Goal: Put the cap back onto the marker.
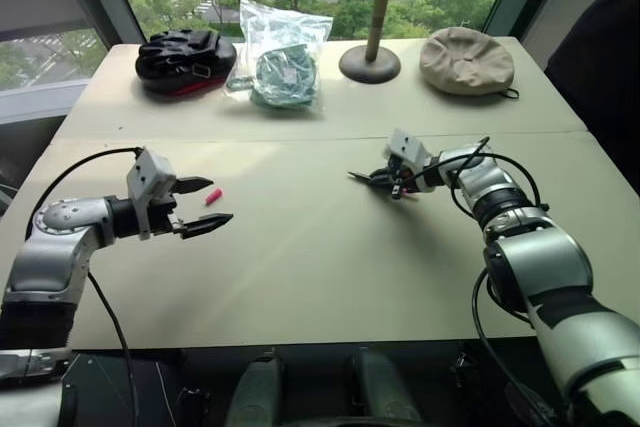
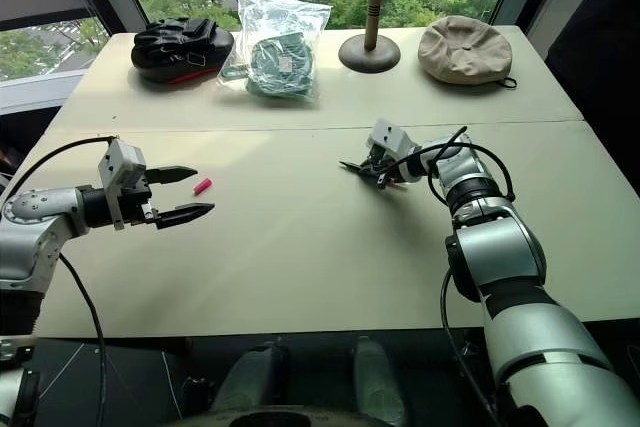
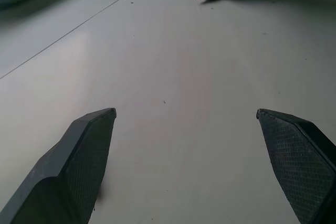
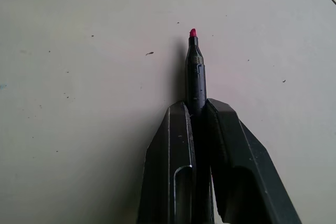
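The left gripper is being held just above the table at the near left, w/ its two fingers spread wide & nothing between them. The cap is lying on the table just beyond those fingertips, apart from them. Further in & to the right, the marker is being clamped by the right gripper, jaws pressed tight on the barrel; approx. the front third is sticking out past the fingertips, w/ the pink tip pointing left toward the cap. Marker & cap are being kept well apart, w/ bare tabletop between. At the far edge, a row of items is resting by the window: a black helmet at far left, a clear plastic bag next, a wooden stand near centre, & a beige cap at far right.
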`<state>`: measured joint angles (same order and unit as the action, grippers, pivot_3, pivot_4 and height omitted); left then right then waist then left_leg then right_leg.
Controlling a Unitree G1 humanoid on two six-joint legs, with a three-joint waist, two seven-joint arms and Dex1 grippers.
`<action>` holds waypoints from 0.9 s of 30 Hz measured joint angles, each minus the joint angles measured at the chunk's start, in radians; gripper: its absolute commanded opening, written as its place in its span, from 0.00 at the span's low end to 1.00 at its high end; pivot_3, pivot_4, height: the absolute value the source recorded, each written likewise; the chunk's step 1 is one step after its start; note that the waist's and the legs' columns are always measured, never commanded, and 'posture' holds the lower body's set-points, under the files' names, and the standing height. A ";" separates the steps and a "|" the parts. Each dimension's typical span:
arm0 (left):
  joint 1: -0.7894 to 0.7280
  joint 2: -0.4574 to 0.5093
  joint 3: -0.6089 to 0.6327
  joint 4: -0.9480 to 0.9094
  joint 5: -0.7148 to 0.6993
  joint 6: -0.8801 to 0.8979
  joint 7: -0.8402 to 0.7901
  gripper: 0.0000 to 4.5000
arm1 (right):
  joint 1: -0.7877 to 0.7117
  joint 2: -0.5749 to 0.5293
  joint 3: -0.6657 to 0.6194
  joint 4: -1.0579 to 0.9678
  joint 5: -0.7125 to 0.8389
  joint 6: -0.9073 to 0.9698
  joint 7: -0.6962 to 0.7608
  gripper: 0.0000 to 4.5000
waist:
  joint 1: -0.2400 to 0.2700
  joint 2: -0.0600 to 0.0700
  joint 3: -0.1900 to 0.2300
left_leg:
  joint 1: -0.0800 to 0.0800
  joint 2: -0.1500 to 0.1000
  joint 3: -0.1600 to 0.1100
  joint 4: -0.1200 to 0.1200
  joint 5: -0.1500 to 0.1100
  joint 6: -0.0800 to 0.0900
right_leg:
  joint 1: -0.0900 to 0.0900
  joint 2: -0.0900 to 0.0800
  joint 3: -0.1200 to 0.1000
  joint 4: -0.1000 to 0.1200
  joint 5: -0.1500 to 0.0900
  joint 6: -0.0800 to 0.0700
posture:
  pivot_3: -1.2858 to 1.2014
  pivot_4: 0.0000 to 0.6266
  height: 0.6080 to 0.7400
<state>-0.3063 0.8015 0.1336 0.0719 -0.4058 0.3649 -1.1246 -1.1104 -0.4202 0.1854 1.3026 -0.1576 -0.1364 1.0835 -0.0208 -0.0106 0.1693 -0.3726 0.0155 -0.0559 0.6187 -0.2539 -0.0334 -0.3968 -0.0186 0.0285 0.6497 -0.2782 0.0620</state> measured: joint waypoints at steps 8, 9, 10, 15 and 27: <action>0.000 0.001 0.014 0.033 0.005 -0.009 0.034 1.00 | -0.024 0.011 -0.015 0.001 -0.017 0.038 -0.039 0.01 | -0.002 0.001 0.000 | 0.000 0.000 0.000 0.000 0.000 0.000 | -0.001 0.000 0.000 0.001 0.000 0.000 | 0.52 0.24 1.00; -0.001 0.004 0.020 0.055 0.012 -0.018 0.046 1.00 | -0.043 0.011 -0.012 0.001 -0.022 0.063 -0.035 0.01 | -0.004 0.001 0.000 | -0.001 0.000 0.000 0.000 0.000 0.000 | -0.002 0.000 0.000 0.001 0.000 0.000 | 0.52 0.24 1.00; -0.001 0.008 0.025 0.079 0.025 -0.031 0.061 1.00 | -0.069 0.011 -0.004 0.000 -0.030 0.096 -0.021 0.01 | -0.008 0.001 0.001 | -0.001 0.000 0.000 0.000 0.000 0.000 | -0.003 0.000 0.000 0.002 0.000 0.000 | 0.52 0.24 1.00; -0.019 0.022 0.041 0.195 0.084 -0.081 0.121 1.00 | -0.106 0.006 0.027 -0.275 -0.016 0.234 0.184 0.01 | -0.024 0.001 0.000 | -0.001 0.000 -0.002 -0.003 0.000 0.000 | -0.005 0.000 0.000 0.002 0.000 0.000 | 0.52 0.24 1.00; -0.063 0.007 0.033 0.385 0.137 -0.106 0.133 1.00 | 0.322 -0.039 0.085 -1.167 0.104 0.693 0.249 0.01 | -0.010 0.000 -0.001 | -0.003 -0.003 -0.002 -0.001 0.000 -0.001 | -0.006 -0.008 -0.004 0.002 0.000 0.000 | 0.52 0.24 1.00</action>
<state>-0.3697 0.8082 0.1670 0.4568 -0.2693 0.2590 -0.9913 -0.7886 -0.4594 0.2707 0.1351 -0.0534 0.5564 1.3324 -0.0312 -0.0110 0.1687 -0.3755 0.0121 -0.0576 0.6173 -0.2535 -0.0342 -0.4024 -0.0267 0.0248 0.6515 -0.2777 0.0623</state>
